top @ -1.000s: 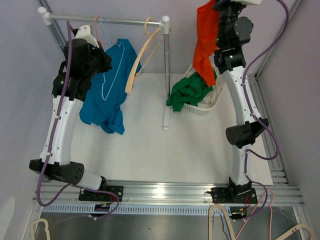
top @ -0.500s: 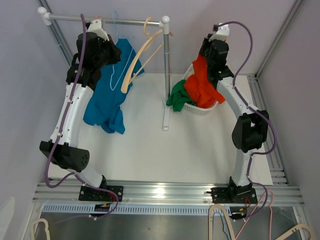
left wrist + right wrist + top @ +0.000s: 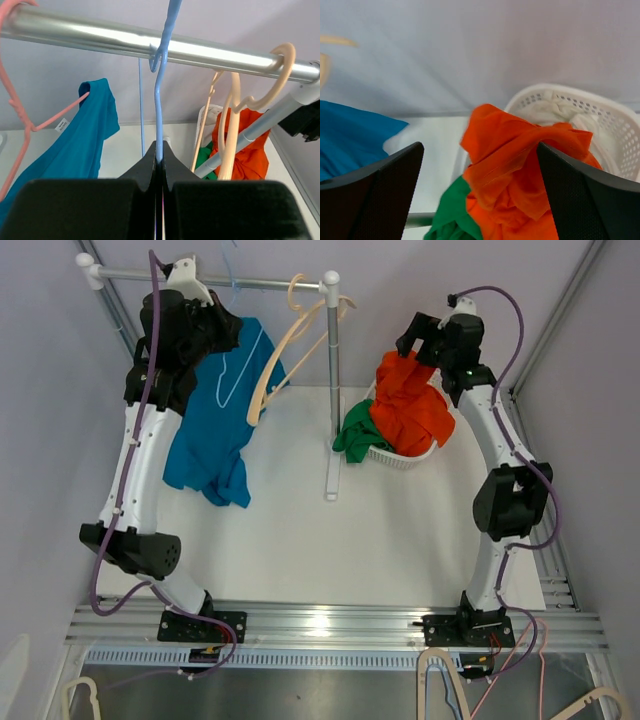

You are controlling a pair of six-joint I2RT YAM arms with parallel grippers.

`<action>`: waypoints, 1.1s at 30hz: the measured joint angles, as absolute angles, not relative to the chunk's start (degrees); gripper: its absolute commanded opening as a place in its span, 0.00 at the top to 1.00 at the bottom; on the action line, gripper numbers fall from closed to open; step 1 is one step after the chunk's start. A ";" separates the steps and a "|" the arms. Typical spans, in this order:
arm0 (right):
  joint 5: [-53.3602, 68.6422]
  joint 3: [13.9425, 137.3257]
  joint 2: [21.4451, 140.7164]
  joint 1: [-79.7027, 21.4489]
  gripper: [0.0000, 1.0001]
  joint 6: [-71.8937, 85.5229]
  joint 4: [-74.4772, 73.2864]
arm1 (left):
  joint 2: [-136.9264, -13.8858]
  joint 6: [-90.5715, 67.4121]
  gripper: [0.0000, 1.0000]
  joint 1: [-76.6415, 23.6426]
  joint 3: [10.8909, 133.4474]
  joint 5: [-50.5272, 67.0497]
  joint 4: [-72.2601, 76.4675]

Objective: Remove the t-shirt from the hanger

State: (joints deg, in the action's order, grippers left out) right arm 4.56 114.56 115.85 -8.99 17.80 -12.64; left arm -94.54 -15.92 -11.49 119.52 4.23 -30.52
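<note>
A teal t-shirt (image 3: pixel 212 435) hangs below the rail (image 3: pixel 255 283) at the left, with a thin blue hanger (image 3: pixel 233 380) showing across its front. My left gripper (image 3: pixel 228 326) is up by the rail, shut on the blue hanger's neck (image 3: pixel 159 127), whose hook sits over the rail (image 3: pixel 210 51). A pink hanger (image 3: pixel 20 112) reaches into the teal t-shirt's edge (image 3: pixel 82 135). My right gripper (image 3: pixel 416 346) hangs open over the basket (image 3: pixel 405 457). Between its fingers (image 3: pixel 375 192) lies an orange shirt (image 3: pixel 520 165), held by nothing.
A beige hanger (image 3: pixel 285 345) hangs on the rail beside the upright post (image 3: pixel 331 390). The white basket (image 3: pixel 600 107) holds the orange shirt (image 3: pixel 410 405) and a green one (image 3: pixel 353 435). Grey walls close in at the back and right.
My right arm came down with the orange shirt, set it in the basket and opened. My left gripper shifted a little near the rail with the blue hanger.
</note>
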 measured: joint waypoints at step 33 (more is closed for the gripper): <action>9.63 105.89 93.71 -8.84 0.00 15.79 -12.78 | -85.91 -9.82 0.07 -16.25 108.79 6.46 -32.08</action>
State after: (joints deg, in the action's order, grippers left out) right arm 9.63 105.89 93.71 -8.84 15.79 -12.78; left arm -85.91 -9.82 -16.25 108.79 6.46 -32.08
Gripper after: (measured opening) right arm 0.993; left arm 0.869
